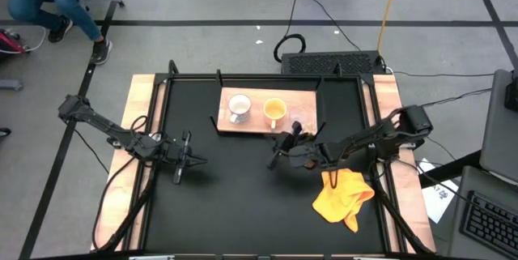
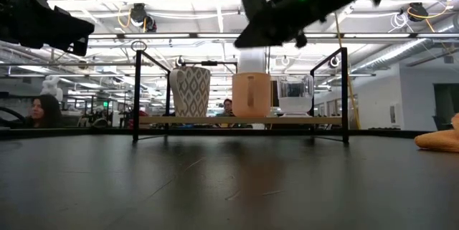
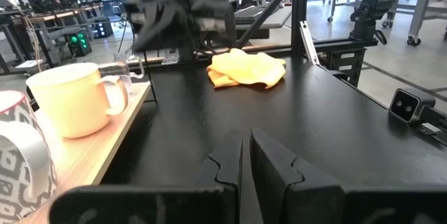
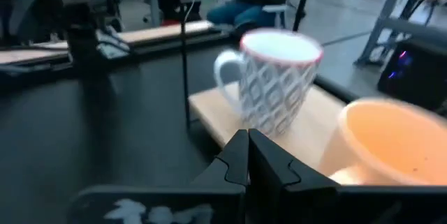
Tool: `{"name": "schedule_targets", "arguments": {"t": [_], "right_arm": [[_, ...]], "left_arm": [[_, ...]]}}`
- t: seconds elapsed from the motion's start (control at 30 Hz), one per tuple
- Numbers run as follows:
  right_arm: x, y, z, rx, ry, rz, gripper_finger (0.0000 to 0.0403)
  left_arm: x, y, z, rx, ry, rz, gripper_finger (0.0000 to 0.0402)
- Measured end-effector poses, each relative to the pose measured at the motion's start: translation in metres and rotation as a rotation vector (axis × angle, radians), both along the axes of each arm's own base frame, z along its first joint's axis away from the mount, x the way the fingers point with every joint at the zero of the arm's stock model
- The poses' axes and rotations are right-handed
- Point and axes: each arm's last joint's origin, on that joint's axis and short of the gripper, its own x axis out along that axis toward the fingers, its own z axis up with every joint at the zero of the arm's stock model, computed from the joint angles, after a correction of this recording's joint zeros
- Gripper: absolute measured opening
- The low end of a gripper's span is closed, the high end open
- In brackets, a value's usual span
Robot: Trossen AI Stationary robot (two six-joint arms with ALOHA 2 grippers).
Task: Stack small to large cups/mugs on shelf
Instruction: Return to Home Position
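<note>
Right gripper [image 4: 248, 155], fingers together, is hovering by the shelf [image 1: 306, 98] bearing white mug [image 1: 239, 107], orange mug [image 1: 274, 110], glass [image 2: 294, 95]; left gripper [image 3: 246, 160] is hanging likewise pinched

On the black counter [image 1: 243, 203], the light-wood shelf [image 1: 252, 125] lies far and central. It bears the white mug [image 1: 239, 108] left, the orange-yellow mug [image 1: 274, 111] right of it, and a faint clear cup [image 1: 296, 125] rightmost. The right gripper [image 1: 275, 159] hovers just near of the cup, the left gripper [image 1: 194, 160] well left. An orange-yellow cloth [image 1: 344, 195] lies near right.
</note>
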Motion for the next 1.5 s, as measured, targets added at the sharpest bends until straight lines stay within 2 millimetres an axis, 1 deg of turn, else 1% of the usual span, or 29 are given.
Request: {"name": "schedule_targets", "arguments": {"t": [0.13,0.3,0.37,0.5,0.67,0.77,0.83,1.07,1.13,1.27,1.33,1.4,1.5], "right_arm": [[-0.014,0.007,0.022,-0.085,0.011,-0.042,0.0],[-0.036,0.018,0.046,-0.16,0.039,-0.04,0.0],[-0.046,0.021,0.051,-0.191,0.048,-0.012,0.0],[-0.072,0.022,0.053,-0.229,0.06,0.037,0.0],[-0.105,0.014,0.045,-0.197,0.036,0.156,0.0],[-0.122,0.007,0.035,-0.191,0.003,0.201,0.0],[-0.132,0.004,0.027,-0.197,-0.016,0.238,0.0],[-0.17,-0.007,0.005,-0.168,-0.225,0.375,0.0],[-0.179,-0.011,-0.001,-0.159,-0.266,0.389,0.0],[-0.19,-0.015,-0.011,-0.157,-0.269,0.393,0.0],[-0.193,-0.015,-0.014,-0.172,-0.264,0.44,0.0],[-0.194,-0.014,-0.014,-0.193,-0.264,0.49,0.0],[-0.194,-0.016,-0.013,-0.198,-0.274,0.488,0.0]], "left_arm": [[0.0,0.0,-0.001,0.001,0.007,-0.007,0.0033],[0.0,-0.003,0.004,-0.013,-0.035,-0.088,0.0033],[0.0,-0.003,0.007,-0.012,-0.066,-0.094,0.0033],[0.0,-0.002,0.009,-0.013,-0.089,-0.071,0.0033],[0.001,0.0,0.009,0.006,-0.095,-0.055,0.003],[0.001,0.001,0.012,0.053,-0.128,-0.049,0.0009],[0.001,0.001,0.014,0.065,-0.159,-0.048,0.0005],[0.001,0.001,0.016,0.077,-0.179,-0.047,0.0002],[0.001,0.001,0.016,0.089,-0.176,-0.047,0.0002],[0.002,0.004,0.015,0.096,-0.173,-0.035,0.0001],[0.003,0.006,0.015,0.095,-0.169,-0.026,0.0001],[0.005,0.01,0.014,0.095,-0.153,0.004,0.0001],[0.007,0.017,0.013,0.088,-0.14,0.032,0.0001]]}}
